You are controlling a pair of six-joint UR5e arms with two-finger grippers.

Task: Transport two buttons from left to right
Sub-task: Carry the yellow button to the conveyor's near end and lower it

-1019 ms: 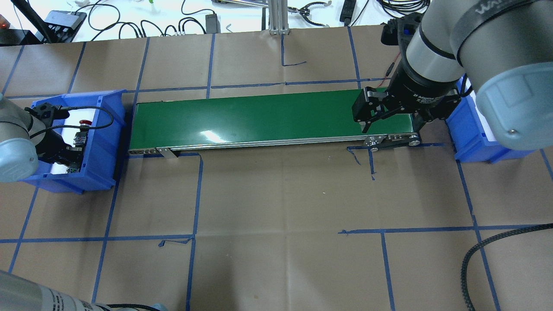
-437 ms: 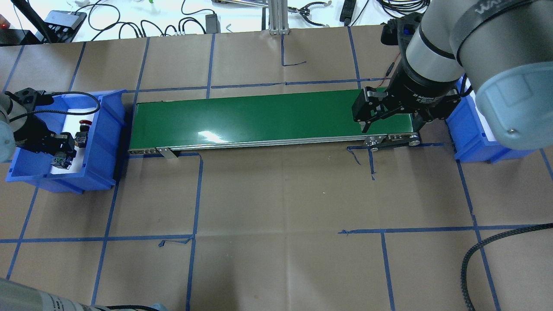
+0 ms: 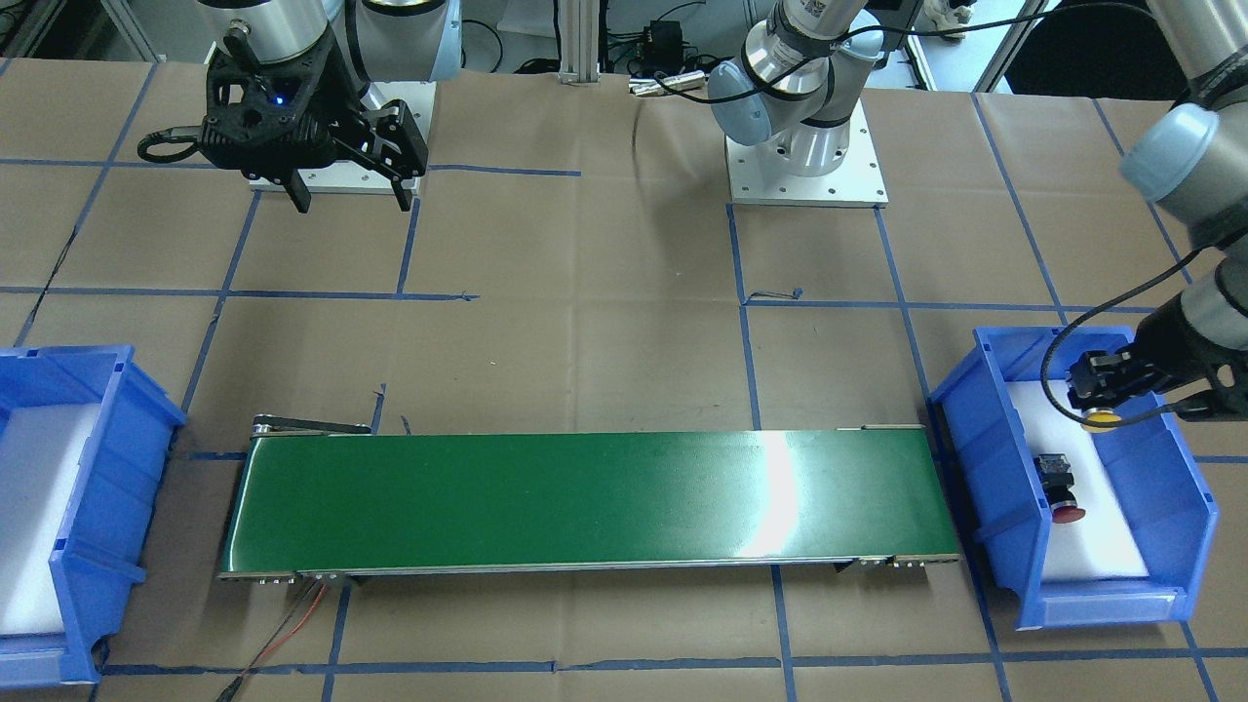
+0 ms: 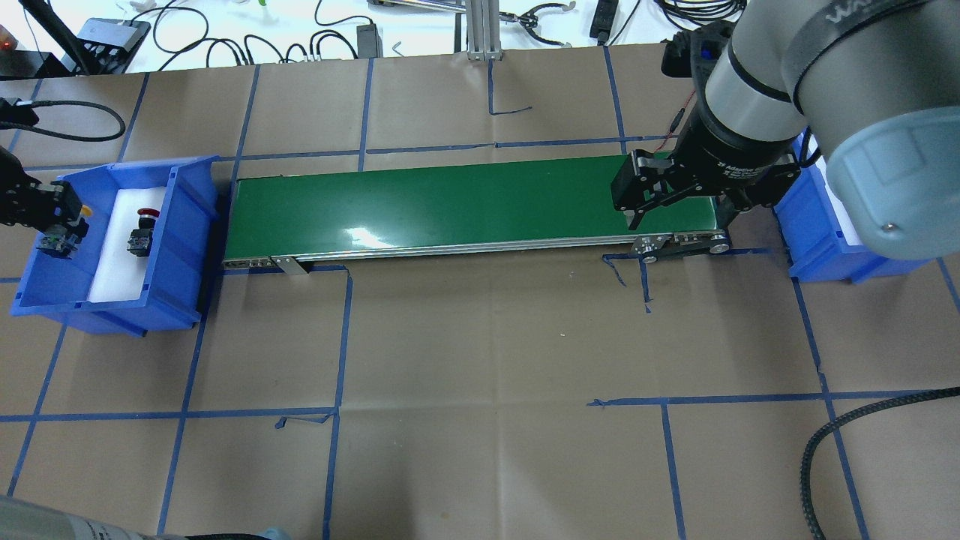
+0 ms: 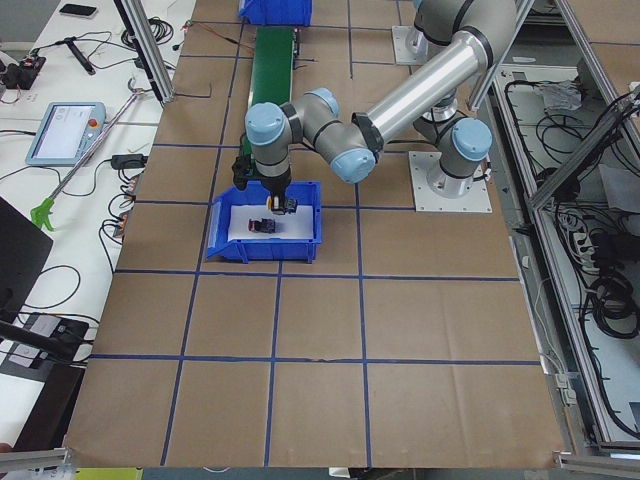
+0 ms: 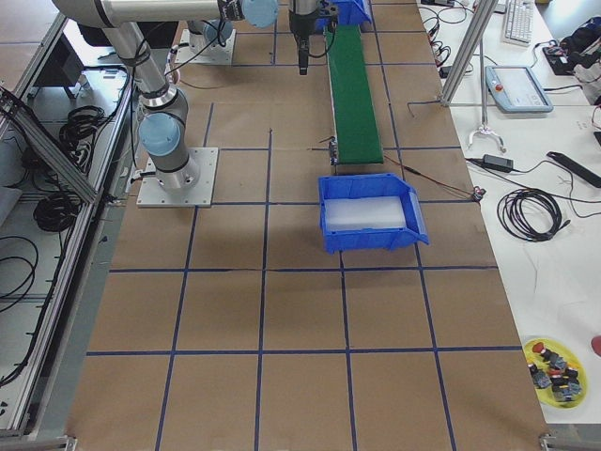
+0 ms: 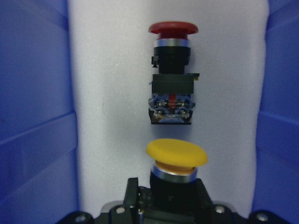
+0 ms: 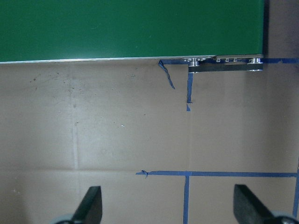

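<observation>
Yellow button sits gripped in left claw; right claw gapes wide.

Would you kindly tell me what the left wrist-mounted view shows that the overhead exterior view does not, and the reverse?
Only the wrist view shows the red button close up, with the terminal block on its body. Only the overhead view shows the green conveyor belt, the open right pincer and the right blue bin. Both show the yellow button held in the left pincer, and the red button lying on white foam in the left blue bin.

Body of yellow button half-hidden by jaws
</observation>
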